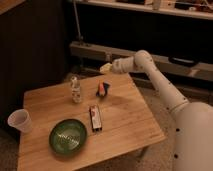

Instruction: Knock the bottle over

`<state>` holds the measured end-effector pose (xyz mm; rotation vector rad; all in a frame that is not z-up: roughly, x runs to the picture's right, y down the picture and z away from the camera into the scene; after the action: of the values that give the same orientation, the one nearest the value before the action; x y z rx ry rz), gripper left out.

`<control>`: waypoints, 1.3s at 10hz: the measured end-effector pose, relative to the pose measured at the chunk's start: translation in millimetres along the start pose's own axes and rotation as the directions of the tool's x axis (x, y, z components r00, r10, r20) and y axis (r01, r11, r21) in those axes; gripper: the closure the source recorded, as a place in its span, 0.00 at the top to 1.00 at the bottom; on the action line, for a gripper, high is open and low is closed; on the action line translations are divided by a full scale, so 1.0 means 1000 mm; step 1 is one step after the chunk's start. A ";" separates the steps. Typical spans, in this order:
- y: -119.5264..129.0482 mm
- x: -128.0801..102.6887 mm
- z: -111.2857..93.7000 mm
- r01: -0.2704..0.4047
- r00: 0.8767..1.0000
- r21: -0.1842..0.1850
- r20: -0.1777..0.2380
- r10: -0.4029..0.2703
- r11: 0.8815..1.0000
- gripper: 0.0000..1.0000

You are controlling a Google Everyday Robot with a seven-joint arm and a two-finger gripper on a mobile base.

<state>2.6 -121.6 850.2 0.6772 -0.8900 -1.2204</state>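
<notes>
The small clear bottle (75,90) stands upright on the wooden table (125,120), near its far edge, left of centre. My gripper (106,67) hangs in the air above the table's far edge, to the right of the bottle and higher than its cap, apart from it. The white arm (160,82) reaches in from the right. A small orange-and-blue object (103,88) lies on the table just below the gripper.
A white paper cup (19,121) stands at the table's left edge. A green bowl (68,135) sits near the front left. A white-topped snack bar (95,118) with dark edges lies mid-table. Dark shelving and a metal rail run behind the table.
</notes>
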 end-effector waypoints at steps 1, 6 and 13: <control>0.000 0.001 -0.001 0.003 1.000 0.015 -0.006 -0.003 1.000 0.00; -0.018 -0.018 0.025 0.069 0.996 0.035 0.046 -0.070 0.997 0.00; -0.048 -0.044 0.104 0.166 0.975 0.029 0.146 -0.168 0.986 0.00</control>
<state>-115.0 -87.0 853.7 0.6927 -0.9819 -1.4294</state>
